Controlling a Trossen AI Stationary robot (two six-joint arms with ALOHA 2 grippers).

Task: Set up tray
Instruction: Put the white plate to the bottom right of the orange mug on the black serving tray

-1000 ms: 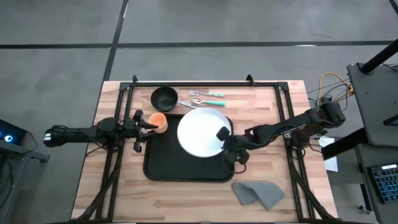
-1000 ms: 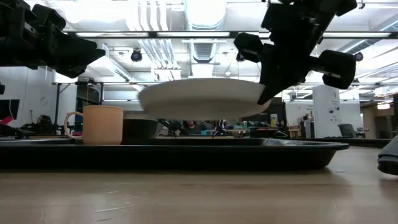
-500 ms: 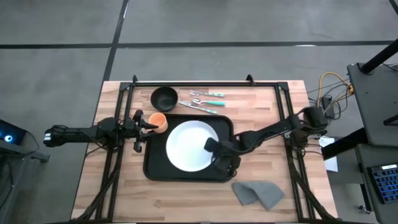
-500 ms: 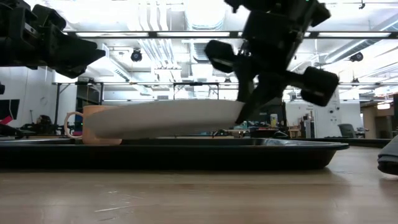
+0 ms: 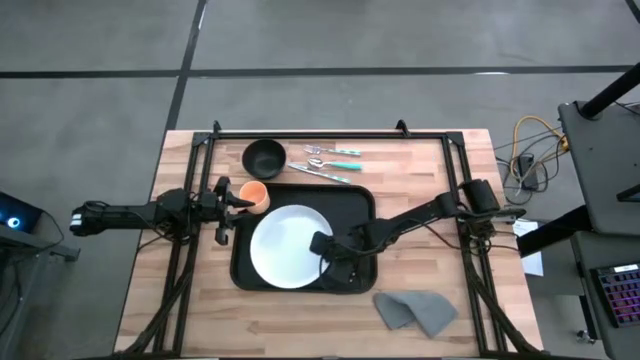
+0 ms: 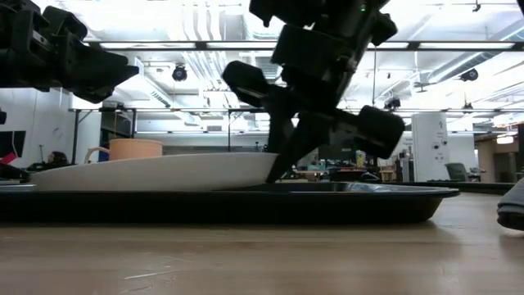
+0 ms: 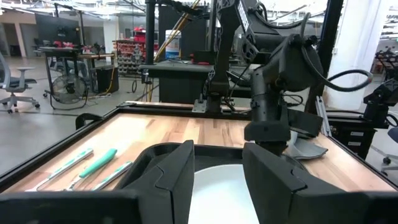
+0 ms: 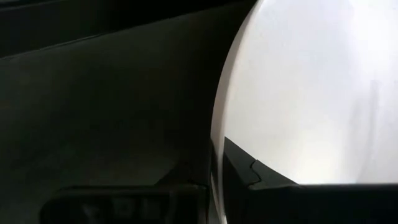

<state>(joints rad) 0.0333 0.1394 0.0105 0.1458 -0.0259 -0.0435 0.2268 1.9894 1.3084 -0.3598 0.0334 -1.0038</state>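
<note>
The black tray (image 5: 352, 215) lies mid-table. A round white plate (image 5: 285, 245) is on its left half, tilted: in the low view the plate's left edge (image 6: 45, 180) rests on the tray (image 6: 352, 201) and its right side is raised. My right gripper (image 5: 319, 247) is shut on the plate's right rim. An orange cup (image 5: 256, 194) stands at the tray's far left corner. My left gripper (image 5: 243, 200) hovers open beside and above the cup (image 6: 135, 149), touching nothing. My right gripper pinches the plate's right rim (image 8: 217, 134) between its two fingers, one finger (image 8: 261, 177) over the plate's upper face and the other beneath. It comes slanting down from the table's right. The plate's held side (image 6: 266, 160) is raised; its left edge is on the tray.
A small black bowl (image 5: 264, 157) and teal-handled cutlery (image 5: 330, 153) lie on the wood beyond the tray's far rim. A grey cloth (image 5: 415, 310) lies near the table's near right corner. Black frame rails run along the table's left, right and far sides.
My right gripper has carried the plate from above the tray's far right part toward the left and near edge, and down. The plate, lifted clear a second ago, now touches the tray with its left edge and hides most of the cup in the low view.
</note>
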